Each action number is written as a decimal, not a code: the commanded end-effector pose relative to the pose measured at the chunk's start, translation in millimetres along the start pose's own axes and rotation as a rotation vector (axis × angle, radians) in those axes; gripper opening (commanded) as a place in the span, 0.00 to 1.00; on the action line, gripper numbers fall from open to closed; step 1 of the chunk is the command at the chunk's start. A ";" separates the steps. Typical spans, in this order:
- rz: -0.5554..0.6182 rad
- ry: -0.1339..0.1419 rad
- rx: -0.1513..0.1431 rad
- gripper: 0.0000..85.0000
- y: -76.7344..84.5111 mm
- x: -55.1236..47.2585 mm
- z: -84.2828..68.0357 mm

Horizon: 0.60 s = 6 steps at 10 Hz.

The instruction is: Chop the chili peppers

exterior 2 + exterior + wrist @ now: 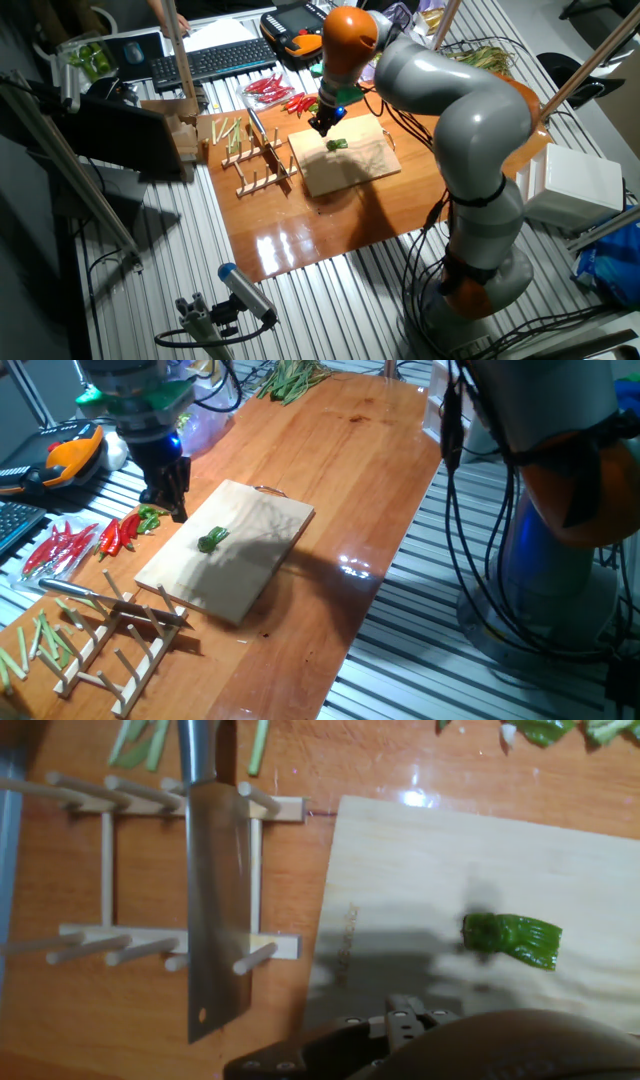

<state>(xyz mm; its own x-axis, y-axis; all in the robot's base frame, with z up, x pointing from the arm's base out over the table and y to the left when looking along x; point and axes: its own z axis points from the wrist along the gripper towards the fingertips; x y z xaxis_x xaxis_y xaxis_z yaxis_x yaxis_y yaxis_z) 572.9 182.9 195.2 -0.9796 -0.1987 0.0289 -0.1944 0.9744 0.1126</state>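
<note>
A small bright-green wrinkled chili pepper lies whole near the middle of the pale wooden cutting board. It also shows in the other fixed view and in the hand view. My gripper hangs over the board's far left corner, well above the table and left of the pepper. Its fingers are closed and hold nothing. A cleaver stands on edge in the wooden peg rack, beside the board's short edge.
Slim red chilies and a few red and green peppers lie left of the board. Pale-green stalk strips lie by the rack. Green stalks lie at the far end. A keyboard sits off the table.
</note>
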 end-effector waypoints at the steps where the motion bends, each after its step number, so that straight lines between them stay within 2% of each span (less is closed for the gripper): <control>1: 0.031 0.002 -0.006 0.00 0.1 0.1 0.2; 2: 0.079 -0.002 -0.024 0.00 16.9 -10.1 1.7; 3: 0.119 -0.014 -0.024 0.00 31.2 -17.7 5.6; 4: 0.142 -0.034 -0.015 0.00 41.2 -23.7 14.1; 6: 0.185 -0.048 -0.014 0.00 52.9 -32.9 29.1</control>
<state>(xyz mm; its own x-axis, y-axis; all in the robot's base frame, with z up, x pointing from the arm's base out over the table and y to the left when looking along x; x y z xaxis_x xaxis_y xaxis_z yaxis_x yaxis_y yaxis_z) 593.1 237.1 170.7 -0.9999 -0.0145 0.0029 -0.0140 0.9922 0.1236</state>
